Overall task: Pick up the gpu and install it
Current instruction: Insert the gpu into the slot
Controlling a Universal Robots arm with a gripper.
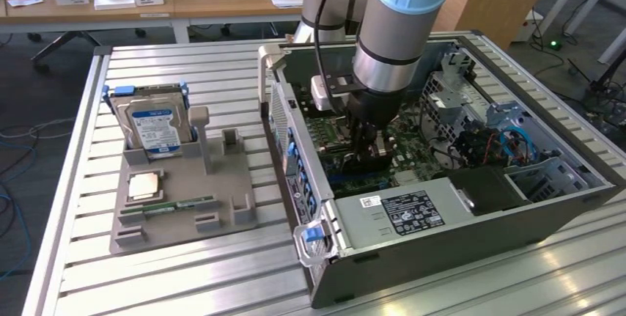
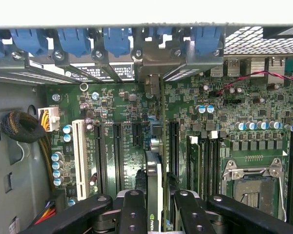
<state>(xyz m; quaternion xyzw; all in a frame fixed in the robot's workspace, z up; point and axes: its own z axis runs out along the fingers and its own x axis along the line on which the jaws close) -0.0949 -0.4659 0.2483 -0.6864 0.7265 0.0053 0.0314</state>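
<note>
In the wrist view the gpu stands edge-on between my two black fingers, and my gripper is shut on it. The thin card runs away from the wrist toward the case's rear wall, with its metal end bracket up against the slot openings there. It sits low over the green motherboard, in line with a long black expansion slot. In the exterior view my gripper reaches straight down into the open computer case, and the arm hides most of the card.
Outside the case, a grey holder carries a silver hard drive, a small square chip and a narrow green memory stick. Inside are a white slot, memory slots, the CPU socket and a cable bundle.
</note>
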